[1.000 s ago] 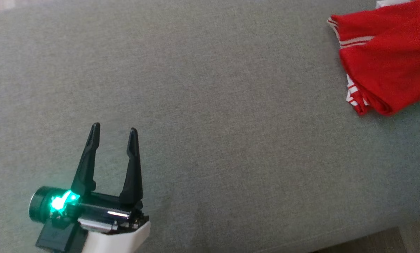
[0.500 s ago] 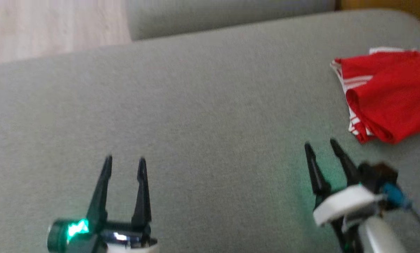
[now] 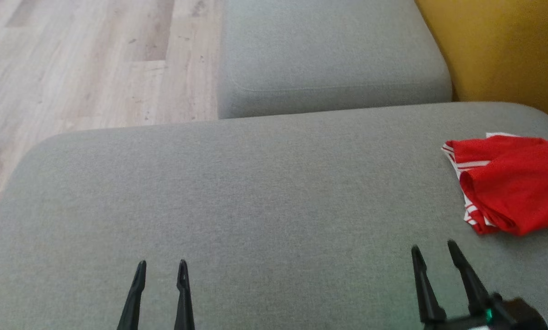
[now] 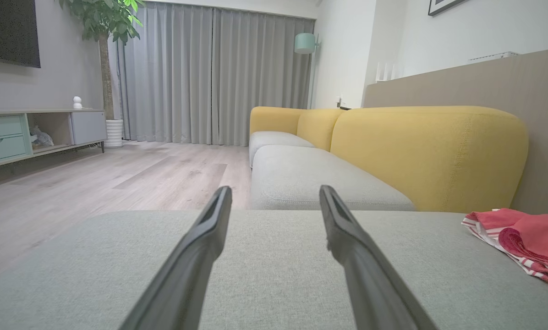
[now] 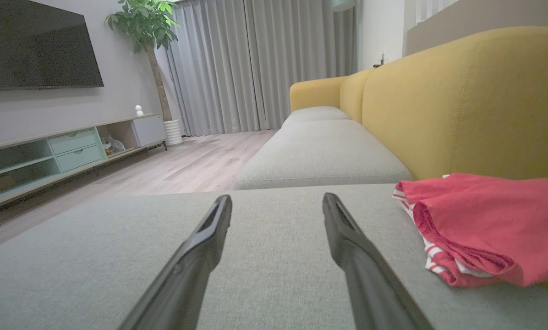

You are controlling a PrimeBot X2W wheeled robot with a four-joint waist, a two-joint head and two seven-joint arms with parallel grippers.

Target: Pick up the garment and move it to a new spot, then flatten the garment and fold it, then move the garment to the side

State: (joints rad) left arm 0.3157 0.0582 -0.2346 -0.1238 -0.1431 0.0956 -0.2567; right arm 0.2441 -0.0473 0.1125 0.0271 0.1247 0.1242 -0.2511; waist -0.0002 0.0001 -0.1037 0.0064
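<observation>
Starting at the left: the left gripper (image 3: 161, 263) is poised over the grey seat cushion (image 3: 255, 183), jaws parted and empty, with bare fabric showing between its two dark fingers. Beyond its tips and off to their left runs the pale wooden floor (image 3: 72, 59), and ahead of them sits a second grey cushion (image 3: 329, 55). Across now to the right gripper (image 3: 433, 245): fingers spread too, holding nothing. And there's the garment (image 3: 512, 192), red with white stripes and folded into a bundle. It lies on the cushion just ahead and to the right of the right gripper's jaws, apart from them and well away from the left ones. Behind it rises the yellow backrest (image 3: 498, 50).
</observation>
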